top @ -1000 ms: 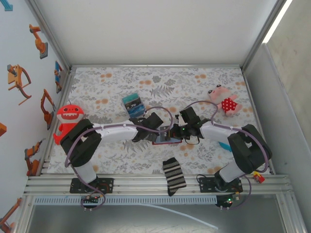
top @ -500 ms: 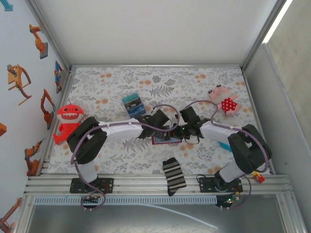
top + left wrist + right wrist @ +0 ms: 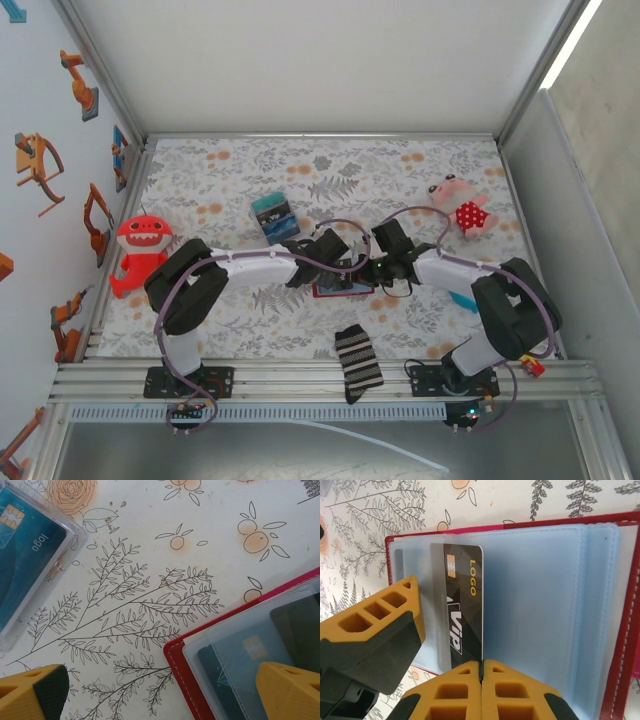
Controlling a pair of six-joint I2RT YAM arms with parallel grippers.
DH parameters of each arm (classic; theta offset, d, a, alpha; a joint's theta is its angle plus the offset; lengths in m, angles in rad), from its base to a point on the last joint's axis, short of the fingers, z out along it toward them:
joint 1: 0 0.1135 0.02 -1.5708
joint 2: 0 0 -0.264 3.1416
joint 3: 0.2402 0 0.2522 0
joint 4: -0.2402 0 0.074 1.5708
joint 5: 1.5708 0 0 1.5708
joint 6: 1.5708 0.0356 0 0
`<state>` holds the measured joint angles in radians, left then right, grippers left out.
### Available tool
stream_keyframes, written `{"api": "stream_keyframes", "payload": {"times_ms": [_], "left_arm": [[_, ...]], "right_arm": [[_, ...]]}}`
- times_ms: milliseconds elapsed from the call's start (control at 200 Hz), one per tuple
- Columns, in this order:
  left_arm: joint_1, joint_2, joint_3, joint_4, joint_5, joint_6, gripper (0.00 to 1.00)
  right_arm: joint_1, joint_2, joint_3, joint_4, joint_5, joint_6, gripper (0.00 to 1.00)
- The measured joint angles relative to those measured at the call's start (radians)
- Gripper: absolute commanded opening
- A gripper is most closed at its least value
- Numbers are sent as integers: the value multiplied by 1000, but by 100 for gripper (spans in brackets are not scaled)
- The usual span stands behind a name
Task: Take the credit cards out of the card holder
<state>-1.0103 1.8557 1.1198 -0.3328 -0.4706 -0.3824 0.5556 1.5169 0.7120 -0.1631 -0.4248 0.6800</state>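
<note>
The dark-red card holder (image 3: 540, 600) lies open on the floral tablecloth (image 3: 165, 530), midway between the two arms. A black VIP card (image 3: 463, 605) sits partly in its blue-grey pocket. The right gripper (image 3: 481, 672) has its jaws pressed together at that card's near edge. The left gripper (image 3: 162, 682) hangs with jaws wide, one finger (image 3: 292, 687) over the holder's corner. A clear case holding a teal card (image 3: 25, 555) lies apart.

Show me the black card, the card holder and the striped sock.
black card (image 3: 465, 615), right wrist view, on its printed face.
card holder (image 3: 535, 605), right wrist view, on an empty blue pocket.
striped sock (image 3: 358, 362), top external view, on its middle.
</note>
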Motion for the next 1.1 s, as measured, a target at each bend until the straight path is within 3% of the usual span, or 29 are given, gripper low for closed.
{"api": "stream_keyframes", "payload": {"times_ms": [165, 476, 781, 1102], "left_arm": [[-4, 4, 5, -1, -4, 0, 97], [-5, 6, 6, -1, -5, 0, 97], [-8, 6, 6, -1, -8, -2, 97], [-10, 5, 6, -1, -9, -2, 97]], "right_arm": [[-2, -16, 0, -1, -4, 4, 16], [-3, -4, -41, 149, -68, 59, 25], [-4, 16, -48, 190, -74, 68, 8], [-3, -36, -35, 85, -5, 20, 4]]}}
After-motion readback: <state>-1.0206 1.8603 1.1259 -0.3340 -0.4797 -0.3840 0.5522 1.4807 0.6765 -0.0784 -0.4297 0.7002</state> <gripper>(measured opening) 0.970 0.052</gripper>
